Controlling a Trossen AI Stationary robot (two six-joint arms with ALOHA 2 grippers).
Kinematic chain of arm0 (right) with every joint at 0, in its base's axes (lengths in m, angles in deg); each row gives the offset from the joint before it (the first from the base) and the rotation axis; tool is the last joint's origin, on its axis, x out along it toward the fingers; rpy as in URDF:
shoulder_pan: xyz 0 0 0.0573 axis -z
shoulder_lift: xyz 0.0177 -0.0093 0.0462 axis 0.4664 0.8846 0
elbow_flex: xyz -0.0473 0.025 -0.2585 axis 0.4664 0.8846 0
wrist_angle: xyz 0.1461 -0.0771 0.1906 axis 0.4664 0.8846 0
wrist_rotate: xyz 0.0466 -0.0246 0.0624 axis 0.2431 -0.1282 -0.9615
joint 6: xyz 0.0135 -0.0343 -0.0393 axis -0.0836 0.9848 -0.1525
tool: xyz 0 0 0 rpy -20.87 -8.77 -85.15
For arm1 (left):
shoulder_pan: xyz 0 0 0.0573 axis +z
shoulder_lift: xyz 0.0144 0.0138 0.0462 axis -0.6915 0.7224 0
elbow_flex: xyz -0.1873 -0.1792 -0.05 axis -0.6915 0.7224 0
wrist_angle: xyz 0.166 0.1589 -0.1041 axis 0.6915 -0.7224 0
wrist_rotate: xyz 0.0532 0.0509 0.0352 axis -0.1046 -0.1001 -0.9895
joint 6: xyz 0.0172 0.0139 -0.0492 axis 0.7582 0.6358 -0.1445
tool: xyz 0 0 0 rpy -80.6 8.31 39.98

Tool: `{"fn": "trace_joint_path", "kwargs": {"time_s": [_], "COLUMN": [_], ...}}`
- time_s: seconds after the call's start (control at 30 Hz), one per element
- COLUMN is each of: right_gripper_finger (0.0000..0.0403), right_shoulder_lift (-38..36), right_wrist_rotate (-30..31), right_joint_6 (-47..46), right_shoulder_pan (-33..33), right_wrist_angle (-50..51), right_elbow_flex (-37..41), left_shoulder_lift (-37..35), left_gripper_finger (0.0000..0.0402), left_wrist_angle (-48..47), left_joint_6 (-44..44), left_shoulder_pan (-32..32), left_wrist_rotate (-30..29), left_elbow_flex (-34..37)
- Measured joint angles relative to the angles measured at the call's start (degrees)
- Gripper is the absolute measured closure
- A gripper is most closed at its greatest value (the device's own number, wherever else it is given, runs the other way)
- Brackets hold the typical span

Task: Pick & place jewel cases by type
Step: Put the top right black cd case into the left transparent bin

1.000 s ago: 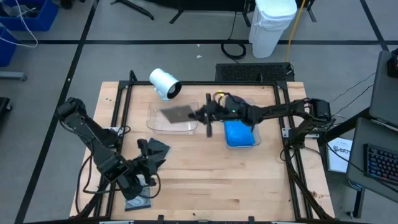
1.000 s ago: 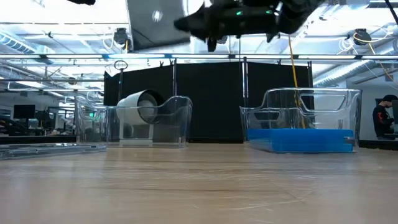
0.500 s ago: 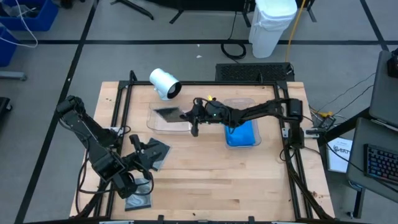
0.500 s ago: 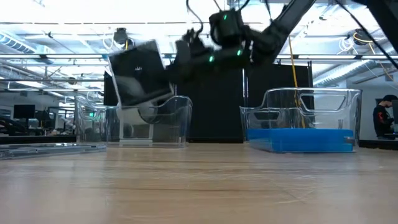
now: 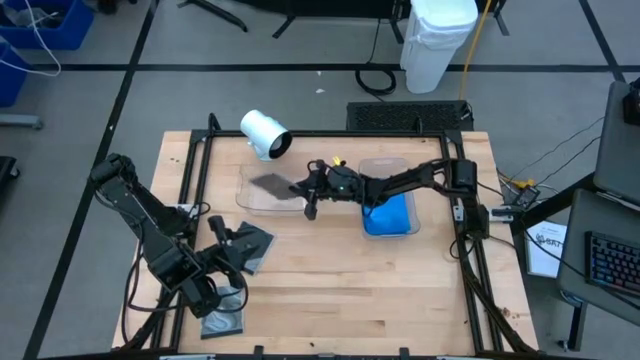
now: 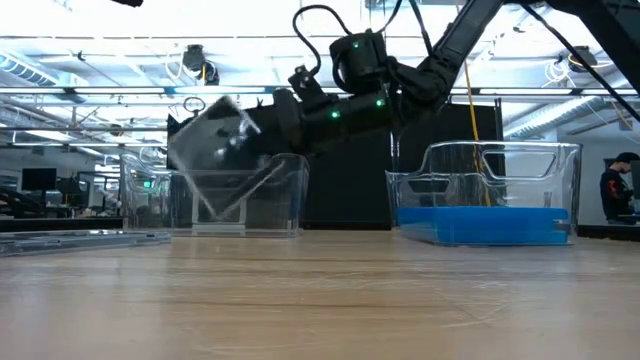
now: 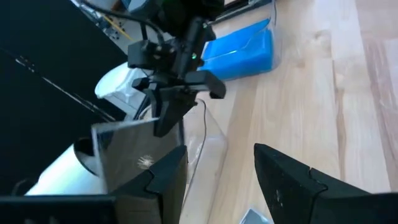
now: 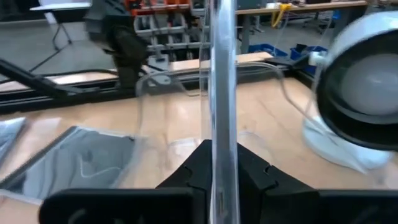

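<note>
My right gripper reaches from the table's right over the left clear tray and is starting to open on a dark grey jewel case. In the low view that case is tilted, its lower part inside the tray. Blue cases lie flat in the right clear tray. My left gripper waits open near the table's left near corner. Beside it a grey case lies on the wood, and another lies nearer the near edge. My right gripper has the grey case between its two fingers at the edge facing the table's right. The fingers come from the table's right, slanting slightly down. The case sits tilted, reaching down into the left tray; whether it touches the tray floor I cannot tell.
A white cylinder lies behind the left tray, near the table's far edge. A black frame rims the table. Bare wood spans the near middle. A person stands far off in the room.
My right gripper has carried the grey case toward the table's left and down, from high above the trays into the left clear tray. The case has stayed at a slant. The gripper has begun to open on it.
</note>
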Motion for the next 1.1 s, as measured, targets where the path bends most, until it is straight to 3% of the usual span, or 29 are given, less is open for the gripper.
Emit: {"fn": "trace_joint_path", "kwargs": {"time_s": [0.47,0.63,1.1], "right_gripper_finger": [0.0361,0.0355,0.0195], "right_shoulder_lift": [-0.1,-0.1,-0.2], "right_wrist_rotate": [-0.3,-4.5,-4.2], "right_joint_6": [3.0,3.4,2.7], "right_shoulder_pan": [-1.7,-1.8,-2.1], "right_wrist_angle": [0.0,-0.7,-4.4], "right_elbow_flex": [0.0,0.0,0.0], "left_shoulder_lift": [0.0,0.0,0.0], "left_gripper_finger": [0.0211,0.0211,0.0211], "left_wrist_angle": [-1.1,-1.1,-1.1], "left_joint_6": [-2.1,-2.1,-2.2], "left_shoulder_pan": [0.0,0.0,0.0], "left_wrist_rotate": [1.0,1.0,0.9], "left_elbow_flex": [0.0,0.0,0.0]}}
